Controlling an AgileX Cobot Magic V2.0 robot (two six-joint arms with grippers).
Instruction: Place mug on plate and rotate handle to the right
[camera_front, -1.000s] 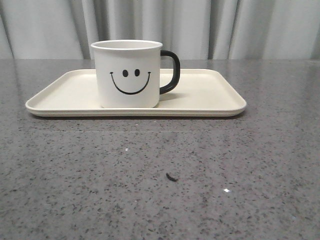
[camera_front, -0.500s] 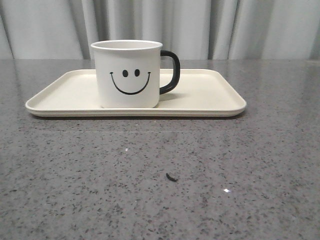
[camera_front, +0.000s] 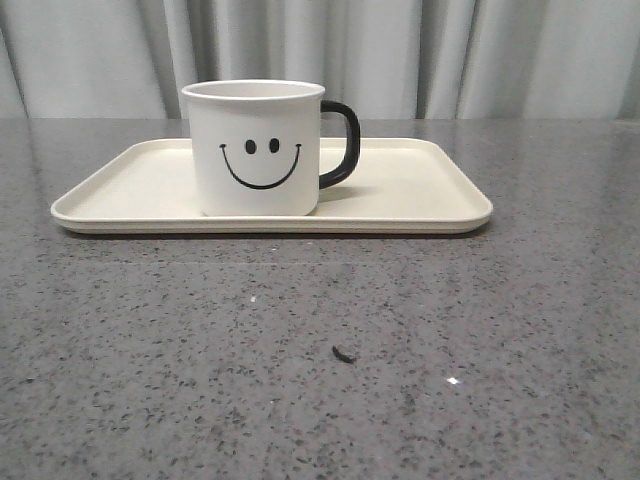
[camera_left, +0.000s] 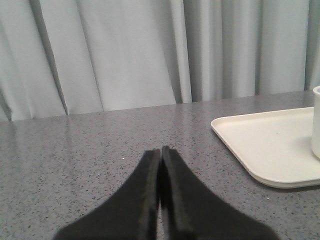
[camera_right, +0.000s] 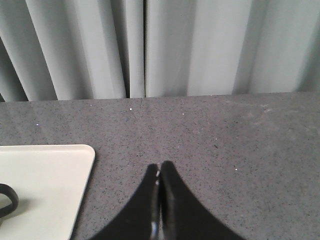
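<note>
you see the mug (camera_front: 258, 150) upright on the plate (camera_front: 420, 195), left of the plate's middle, its handle (camera_front: 342, 143) pointing right already. your left gripper (camera_left: 160, 155) and right gripper (camera_right: 159, 170) sit clenched and empty, well apart from the plate; nothing seems left to do.

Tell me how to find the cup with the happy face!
Look at the grey table, then the big cream plate lying on it. The mug stands on the plate's left half: white, with a black smile and a black handle pointing right.
</note>
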